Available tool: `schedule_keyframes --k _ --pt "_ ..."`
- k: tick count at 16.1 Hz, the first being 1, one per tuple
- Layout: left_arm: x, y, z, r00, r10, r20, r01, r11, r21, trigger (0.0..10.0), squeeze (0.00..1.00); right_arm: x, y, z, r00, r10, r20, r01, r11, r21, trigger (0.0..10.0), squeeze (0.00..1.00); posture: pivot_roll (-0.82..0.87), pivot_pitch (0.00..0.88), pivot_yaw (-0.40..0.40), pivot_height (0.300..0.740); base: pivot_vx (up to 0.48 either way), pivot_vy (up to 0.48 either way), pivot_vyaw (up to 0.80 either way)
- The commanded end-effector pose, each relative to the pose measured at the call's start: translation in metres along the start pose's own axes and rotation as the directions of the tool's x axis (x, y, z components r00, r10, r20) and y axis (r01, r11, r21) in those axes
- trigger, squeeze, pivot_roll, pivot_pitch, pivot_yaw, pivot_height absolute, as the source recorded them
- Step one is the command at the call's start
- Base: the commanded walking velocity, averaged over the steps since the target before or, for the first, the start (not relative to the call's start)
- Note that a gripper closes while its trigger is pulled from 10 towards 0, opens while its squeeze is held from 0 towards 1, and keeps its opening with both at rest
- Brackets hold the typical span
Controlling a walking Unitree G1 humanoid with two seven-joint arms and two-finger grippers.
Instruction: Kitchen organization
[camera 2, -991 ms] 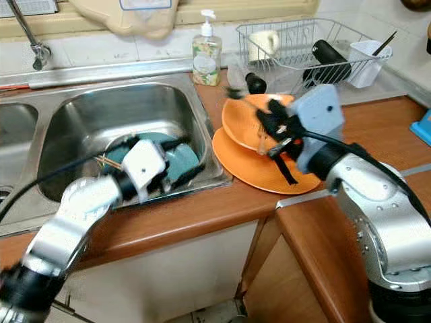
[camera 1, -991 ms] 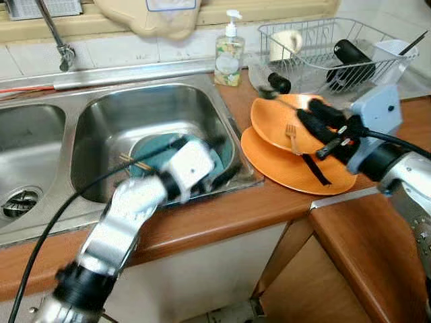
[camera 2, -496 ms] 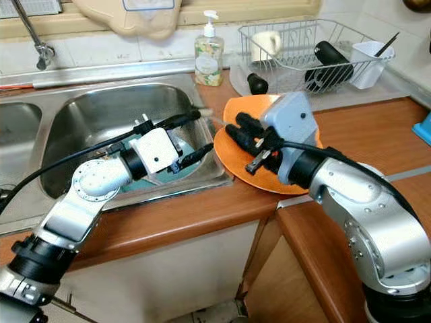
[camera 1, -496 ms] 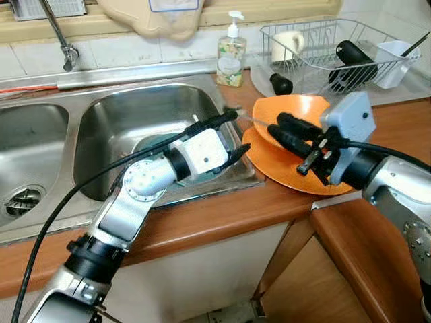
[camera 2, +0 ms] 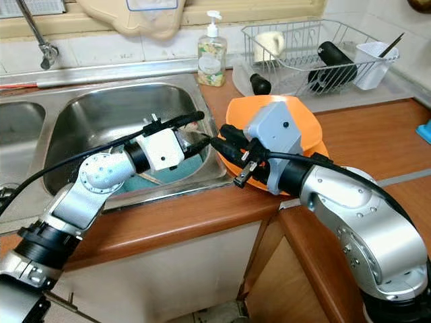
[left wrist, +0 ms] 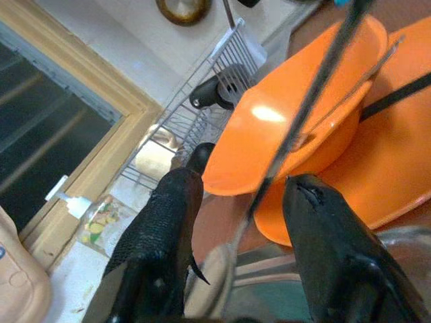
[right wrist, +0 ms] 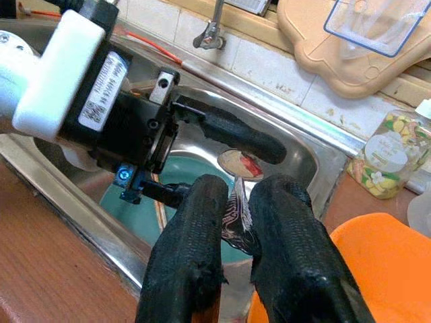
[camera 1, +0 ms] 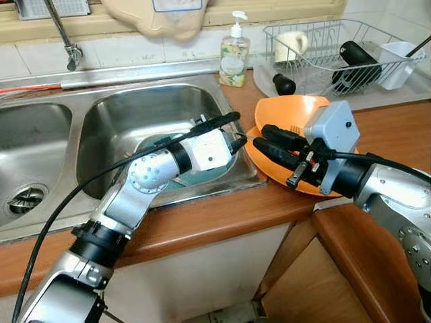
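My right gripper [camera 1: 259,136] is shut on a metal spoon [right wrist: 236,165], held over the right rim of the sink [camera 1: 246,176]. The spoon's thin handle [left wrist: 296,134] runs between the fingers of my left gripper [camera 1: 232,132], which is open around it and facing the right gripper. Just behind the right gripper an orange bowl [camera 1: 296,111] with a fork [camera 1: 294,129] in it sits on an orange plate [camera 1: 268,167]. A black utensil [left wrist: 397,97] lies across the plate. A teal plate [camera 1: 156,145] lies in the basin under my left arm.
A soap bottle [camera 1: 233,57] stands behind the sink. The wire dish rack [camera 1: 337,47] at the back right holds a mug, a black bottle and a white cup. The faucet [camera 1: 67,50] and a second basin [camera 1: 34,148] are on the left.
My right gripper has moved left toward the sink's rim. My left gripper has risen slightly above the basin to meet it and now brackets the spoon.
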State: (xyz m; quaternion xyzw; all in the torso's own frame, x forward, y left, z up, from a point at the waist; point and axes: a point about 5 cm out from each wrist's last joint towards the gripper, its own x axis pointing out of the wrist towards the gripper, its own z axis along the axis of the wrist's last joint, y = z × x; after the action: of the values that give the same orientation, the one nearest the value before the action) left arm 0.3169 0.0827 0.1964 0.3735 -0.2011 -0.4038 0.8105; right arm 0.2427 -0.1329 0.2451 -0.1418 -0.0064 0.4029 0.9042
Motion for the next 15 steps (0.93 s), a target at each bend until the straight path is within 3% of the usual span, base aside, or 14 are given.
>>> schedule_keyframes --k 1,14,15 --pt "0.0023 0.0008 -0.0009 1.000 -0.008 -0.005 0.008 1.000 0.026 0.0 0.00 0.0010 0.0034 0.0080 1.000 0.016 0.022 -0.016 1.000 -0.021 0.0 0.00 -0.19 0.000 0.041 0.740 0.000 0.000 0.00" --pt "-0.0025 -0.0021 -0.0076 0.999 -0.031 -0.034 0.034 0.996 0.087 0.0 0.00 0.0055 0.0019 0.0061 1.000 0.001 0.010 -0.001 1.000 -0.021 0.0 0.00 -0.19 0.000 0.027 0.740 0.000 0.000 0.00" --pt "-0.0023 -0.0013 -0.0075 0.999 -0.028 -0.035 0.031 0.995 0.090 0.0 0.00 0.0056 0.0020 0.0059 1.000 0.002 0.008 -0.001 1.000 -0.020 1.4 0.00 -0.19 0.000 0.027 0.740 0.000 0.000 0.00"
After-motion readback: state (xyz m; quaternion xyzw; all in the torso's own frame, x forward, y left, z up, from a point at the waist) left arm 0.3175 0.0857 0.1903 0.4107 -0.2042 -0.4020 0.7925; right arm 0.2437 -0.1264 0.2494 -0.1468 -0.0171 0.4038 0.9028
